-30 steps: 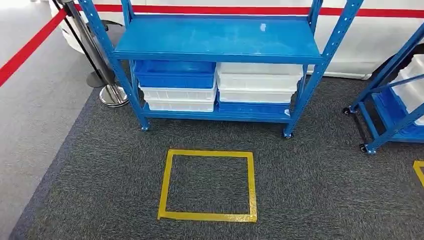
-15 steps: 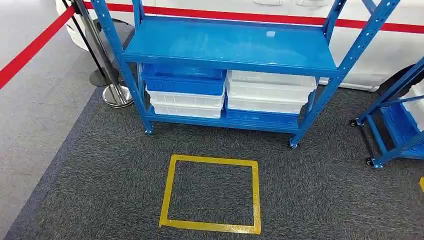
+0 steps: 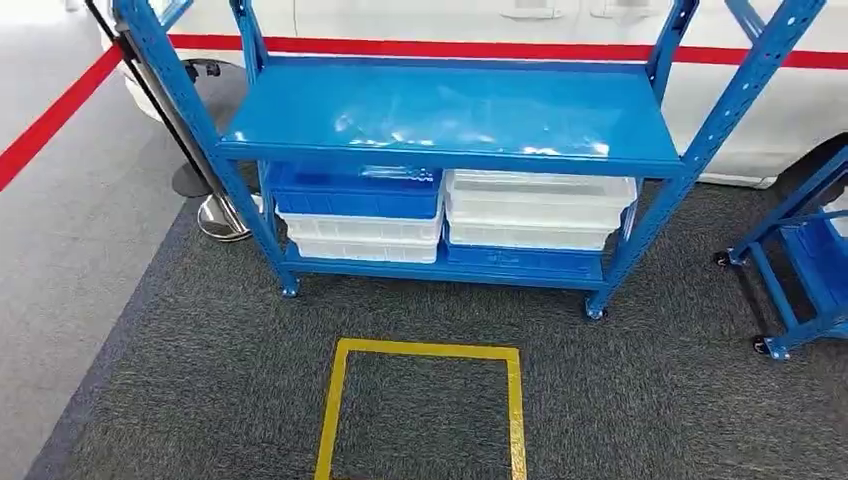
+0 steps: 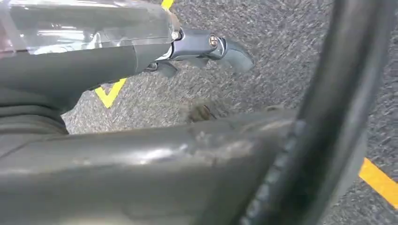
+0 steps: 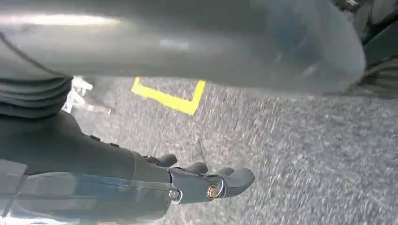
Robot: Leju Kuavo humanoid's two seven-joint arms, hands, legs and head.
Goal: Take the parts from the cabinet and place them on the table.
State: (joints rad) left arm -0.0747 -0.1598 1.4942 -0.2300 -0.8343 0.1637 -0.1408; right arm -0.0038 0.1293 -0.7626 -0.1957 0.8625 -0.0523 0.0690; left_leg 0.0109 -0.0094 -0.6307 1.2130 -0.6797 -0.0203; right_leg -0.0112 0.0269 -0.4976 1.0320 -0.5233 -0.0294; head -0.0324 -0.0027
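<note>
A blue metal rack (image 3: 440,105) stands ahead of me in the head view, and its middle shelf is bare. On its bottom shelf a blue bin (image 3: 355,192) sits on stacked white bins (image 3: 360,238) at the left. At the right, white bins (image 3: 538,208) sit on another blue bin (image 3: 520,258). What the bins hold is hidden. My left hand (image 4: 202,47) hangs over the grey carpet, fingers loosely out and holding nothing. My right hand (image 5: 202,180) hangs the same way, also empty.
A yellow taped square (image 3: 420,350) marks the carpet just before the rack. A chrome stanchion (image 3: 215,215) with a red belt (image 3: 50,130) stands at the left. A second blue wheeled rack (image 3: 800,270) is at the right. A white panel with a red stripe (image 3: 500,25) lies behind.
The whole picture has shifted: the camera has moved toward the rack, which now looks larger and lower in the picture. The yellow square has slid to the bottom edge.
</note>
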